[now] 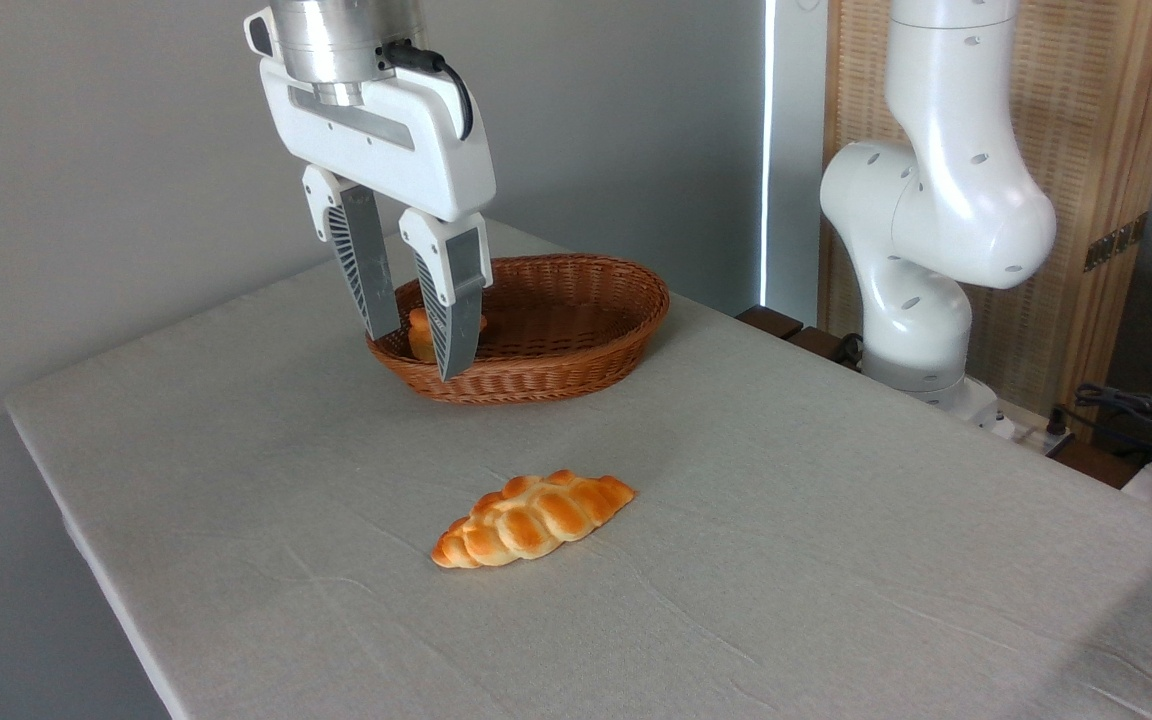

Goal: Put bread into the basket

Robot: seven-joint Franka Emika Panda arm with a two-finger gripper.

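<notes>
In the single fixed view, the bread point(422, 334) is seen as a small round bun with an orange-golden top and paler yellow sides, largely hidden behind the fingers. It lies inside the basket point(576, 340) at its left end, near the wall. The basket is oval, woven of brown wicker, with low sides, and is set toward the far side of the table point(836, 560).

The gripper point(416, 355) is held above the basket's left end with its jaws spread apart; nothing is pinched between them, and the bun is seen through the gap.

The table is covered by a pale grey cloth marked with faint creases. A plain grey wall is seen behind, a wooden slatted panel at the right, and cables at the far right edge.

One bun, one basket and one braided loaf point(532, 519) are counted; the loaf lies on the cloth, well apart from the basket, nearer the camera. One white arm point(936, 220) is mounted at the right.
</notes>
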